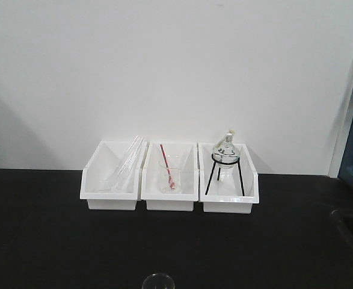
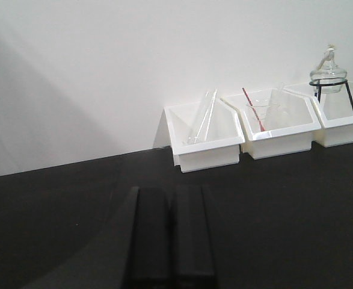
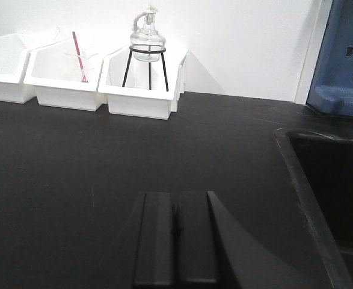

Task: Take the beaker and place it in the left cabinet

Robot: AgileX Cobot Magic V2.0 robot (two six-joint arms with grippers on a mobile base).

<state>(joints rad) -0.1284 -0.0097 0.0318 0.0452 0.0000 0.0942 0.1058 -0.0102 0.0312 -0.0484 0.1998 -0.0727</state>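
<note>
Exterior front-facing camera is showing the beaker [image 1: 158, 282] standing upright on the black surface [image 1: 44, 241] at the very bottom edge of the frame, so only its round clear rim is appearing there. It is sitting well apart from three white bins lined up side by side against the white wall [image 1: 164, 60], and nothing is touching it. The left bin [image 1: 111, 203] is holding slanted glass tubes [image 1: 125, 165], the middle bin [image 1: 169, 205] is holding a clear beaker with a red rod [image 1: 170, 174], and the right bin [image 1: 230, 206] is carrying a round flask [image 1: 225, 150] resting on a black tripod [image 1: 209, 180]. From the left wrist-mounted view, the small beaker is peeking in at the right border, its side wall cut off by the frame, off to the right of the left fingers [image 2: 152, 235] and not in contact with them. Those fingers are lying pressed together with only a thin seam between them, gripping nothing, and are hovering well above bare dark surface. In the right wrist-mounted view, the right fingers [image 3: 158, 235] are likewise sitting closed against each other and empty, pointing toward the bins, while a dark sink [image 3: 332, 192] is opening in the surface on their right and a blue object [image 3: 338, 54] is standing beyond it.
</note>
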